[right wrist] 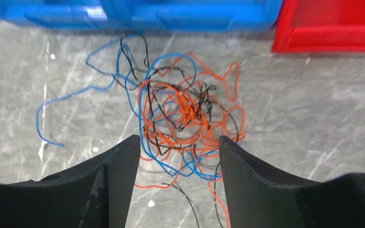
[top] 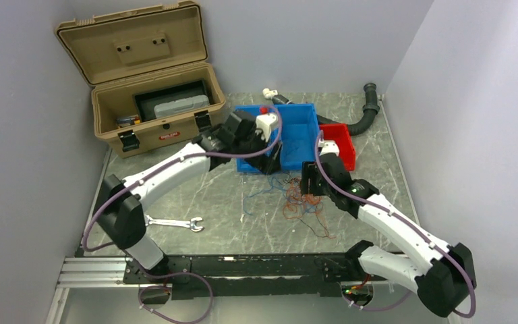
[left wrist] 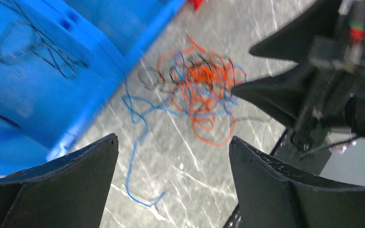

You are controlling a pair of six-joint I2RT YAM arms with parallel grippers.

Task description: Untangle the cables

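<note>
The cables (right wrist: 185, 114) lie tangled on the table (right wrist: 290, 118): blue, orange, black strands.

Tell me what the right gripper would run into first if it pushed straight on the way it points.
Most likely the cables: the tangle lies on the table directly ahead of the open right gripper, with the blue bin farther on. Height above the strands is unclear.
</note>
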